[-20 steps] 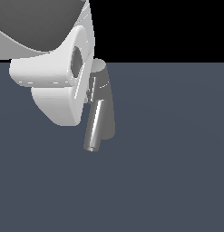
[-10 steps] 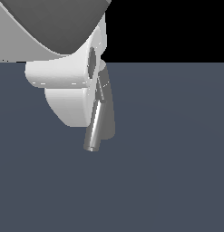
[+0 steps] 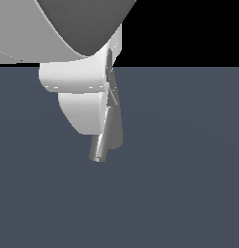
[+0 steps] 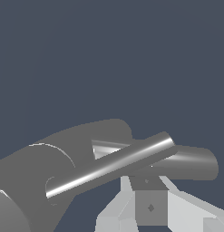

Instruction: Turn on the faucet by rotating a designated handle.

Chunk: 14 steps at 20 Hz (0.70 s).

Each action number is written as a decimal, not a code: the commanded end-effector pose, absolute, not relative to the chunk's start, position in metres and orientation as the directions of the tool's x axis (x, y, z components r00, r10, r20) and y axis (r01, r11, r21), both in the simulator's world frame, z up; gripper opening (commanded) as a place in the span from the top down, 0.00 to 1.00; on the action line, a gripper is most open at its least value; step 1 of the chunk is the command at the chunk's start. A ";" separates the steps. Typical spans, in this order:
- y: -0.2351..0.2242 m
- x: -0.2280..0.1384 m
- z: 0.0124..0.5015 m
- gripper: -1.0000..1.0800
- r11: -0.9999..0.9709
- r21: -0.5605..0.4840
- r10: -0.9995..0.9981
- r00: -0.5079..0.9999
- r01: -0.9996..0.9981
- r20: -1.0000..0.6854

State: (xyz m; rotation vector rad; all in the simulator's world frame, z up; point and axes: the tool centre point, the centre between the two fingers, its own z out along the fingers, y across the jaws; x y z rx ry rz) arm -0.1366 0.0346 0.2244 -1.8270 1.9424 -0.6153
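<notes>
Floor: you are looking at a flat, uniform slate-blue floor (image 3: 188, 184) filling the lower part of the exterior view; it is showing no seams, tiles or pattern.
Backdrop: above the floor you are seeing a plain black void (image 3: 188, 34), meeting the floor along a straight horizontal line.
Walls, windows, furniture: you are not being shown any that can be made out.
Light: soft, even lighting is falling on the floor, which is carrying no sharp shadows.
Wrist view: the same slate-blue surface is filling the background there.
</notes>
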 end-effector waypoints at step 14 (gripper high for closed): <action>-0.008 -0.121 0.236 1.00 0.075 -0.564 -0.996 -0.094 -0.822 0.004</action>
